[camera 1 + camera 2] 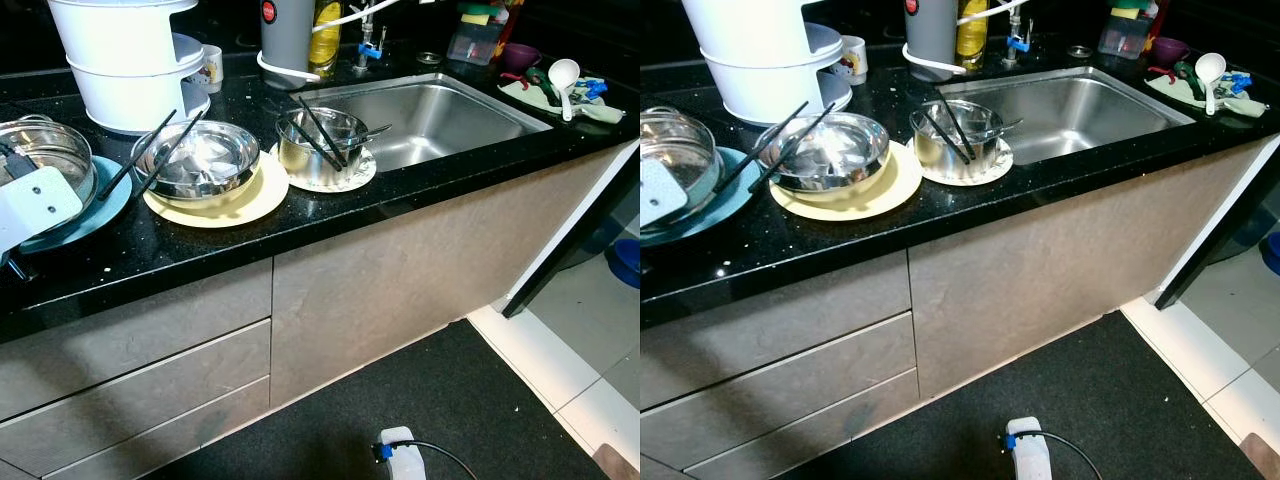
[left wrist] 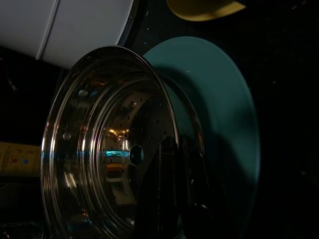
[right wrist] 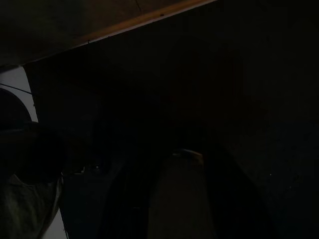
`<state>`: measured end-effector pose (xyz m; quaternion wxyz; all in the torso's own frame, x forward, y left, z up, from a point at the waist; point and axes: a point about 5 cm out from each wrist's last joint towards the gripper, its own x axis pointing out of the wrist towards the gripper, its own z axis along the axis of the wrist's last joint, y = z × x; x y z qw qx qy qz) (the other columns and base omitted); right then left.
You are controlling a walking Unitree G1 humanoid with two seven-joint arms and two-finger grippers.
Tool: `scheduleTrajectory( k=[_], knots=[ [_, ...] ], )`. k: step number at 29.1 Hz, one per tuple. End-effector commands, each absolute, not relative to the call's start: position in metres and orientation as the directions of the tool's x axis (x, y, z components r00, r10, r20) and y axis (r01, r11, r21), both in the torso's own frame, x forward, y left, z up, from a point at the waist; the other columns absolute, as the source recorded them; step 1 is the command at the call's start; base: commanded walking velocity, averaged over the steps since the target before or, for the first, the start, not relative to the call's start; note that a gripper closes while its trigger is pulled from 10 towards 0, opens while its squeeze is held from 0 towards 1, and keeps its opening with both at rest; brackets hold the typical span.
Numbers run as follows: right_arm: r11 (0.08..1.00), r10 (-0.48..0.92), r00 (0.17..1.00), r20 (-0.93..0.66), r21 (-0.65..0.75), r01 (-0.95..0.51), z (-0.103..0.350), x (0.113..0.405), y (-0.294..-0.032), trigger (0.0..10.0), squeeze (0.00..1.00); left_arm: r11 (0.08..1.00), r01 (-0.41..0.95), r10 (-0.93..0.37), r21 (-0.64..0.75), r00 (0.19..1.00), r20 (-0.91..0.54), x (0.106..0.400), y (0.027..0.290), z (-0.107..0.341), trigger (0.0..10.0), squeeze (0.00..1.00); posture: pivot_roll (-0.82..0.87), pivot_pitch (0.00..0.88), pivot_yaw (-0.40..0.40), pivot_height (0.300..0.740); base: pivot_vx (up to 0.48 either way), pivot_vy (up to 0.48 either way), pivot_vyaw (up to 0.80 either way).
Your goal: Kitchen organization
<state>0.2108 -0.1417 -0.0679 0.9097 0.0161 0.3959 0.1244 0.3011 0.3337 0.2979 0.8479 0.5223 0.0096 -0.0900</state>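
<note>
Right now my left gripper (image 2: 169, 199) sits at the perforated steel strainer bowl (image 2: 109, 149), its dark fingers (image 2: 154, 194) reaching over the bowl's rim and into its hollow; I cannot tell how far apart they stand or whether they have hold of the rim. Under the bowl, directly beneath my fingers, lies the teal plate (image 2: 224, 129) on the black counter (image 1: 330, 215). Beyond my left wrist block, toward the sink (image 1: 440, 115), a wide steel bowl (image 1: 200, 160) rests on a pale yellow plate (image 1: 250, 195) with black chopsticks (image 1: 150, 155) leaning across it. Next along, a smaller steel pot (image 1: 315, 145) stands on a patterned white plate (image 1: 355, 175), also with dark chopsticks in it. Behind my gripper, farther back on the counter, stacked white tubs (image 1: 125, 60) rise beside a mug (image 1: 210, 68). Past the sink, a white ladle (image 1: 565, 78) lies on a green cloth (image 1: 555, 100). My right arm hangs idle in the dark, and its wrist view is too dim for me to tell its fingers' state.
</note>
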Motion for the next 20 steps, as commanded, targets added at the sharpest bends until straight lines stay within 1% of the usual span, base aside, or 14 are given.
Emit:
scheduleTrajectory(
  k=[1,14,15,16,17,20],
  knots=[
    [0.971,0.231,0.633,-0.739,0.130,-0.203,-0.072,0.205,-0.144,10.0,0.00,0.430,0.216,-0.150,0.877,0.975,-0.167,0.302,0.334,0.288,0.0,0.00,-0.01,0.145,-0.064,0.740,0.000,0.000,0.00],
    [0.970,0.231,0.632,-0.740,0.130,-0.204,-0.072,0.204,-0.144,10.0,0.00,0.423,0.231,-0.169,0.876,0.970,-0.174,0.303,0.333,0.287,0.0,0.00,-0.01,0.142,-0.064,0.740,0.000,0.000,0.00],
    [0.970,0.231,0.632,-0.740,0.130,-0.204,-0.073,0.204,-0.144,10.0,0.00,0.425,0.245,-0.190,0.871,0.966,-0.178,0.302,0.331,0.289,4.7,0.00,-0.01,0.138,-0.065,0.740,0.000,0.000,0.00],
    [0.970,0.231,0.632,-0.740,0.130,-0.204,-0.073,0.204,-0.144,10.0,0.00,0.425,0.245,-0.190,0.871,0.966,-0.178,0.302,0.331,0.289,4.7,0.00,-0.01,0.138,-0.065,0.740,0.000,0.000,0.00],
    [0.970,0.231,0.632,-0.740,0.129,-0.204,-0.073,0.204,-0.145,10.0,0.00,0.431,0.248,-0.210,0.868,0.963,-0.171,0.302,0.328,0.292,10.0,1.00,-0.01,0.136,-0.066,0.740,0.000,0.000,0.00],
    [0.970,0.232,0.632,-0.740,0.128,-0.206,-0.072,0.204,-0.145,10.0,0.00,0.455,0.265,-0.247,0.850,0.955,-0.165,0.302,0.323,0.298,10.0,1.00,-0.01,0.135,-0.066,0.740,0.000,0.000,0.00]
  ],
)
